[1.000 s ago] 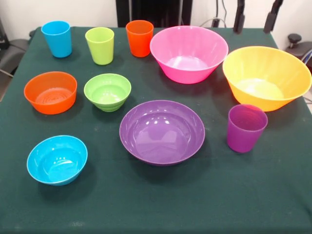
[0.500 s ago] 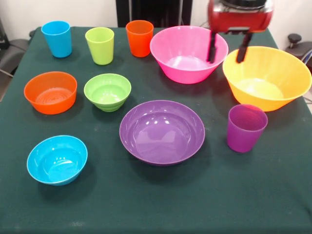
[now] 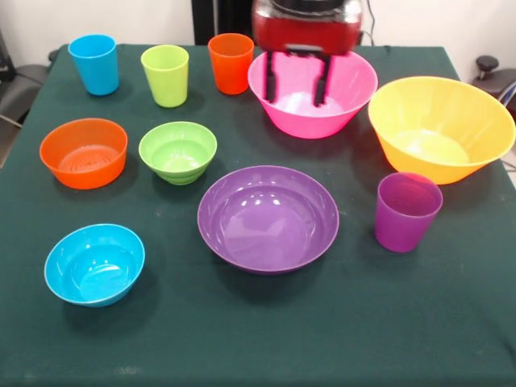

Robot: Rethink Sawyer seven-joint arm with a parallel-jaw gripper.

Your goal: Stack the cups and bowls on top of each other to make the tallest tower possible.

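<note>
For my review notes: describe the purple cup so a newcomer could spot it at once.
Start at the large yellow bowl on the front view's right side. Just below it, toward the camera, stands the purple cup, upright, right of the wide purple bowl. It is the only cup standing away from the back row.

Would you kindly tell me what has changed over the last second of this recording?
The gripper came into view from the top and moved toward the picture's left, from between the yellow bowl and the pink bowl to in front of the pink bowl. It is open and holds nothing. All cups and bowls stayed put.
</note>
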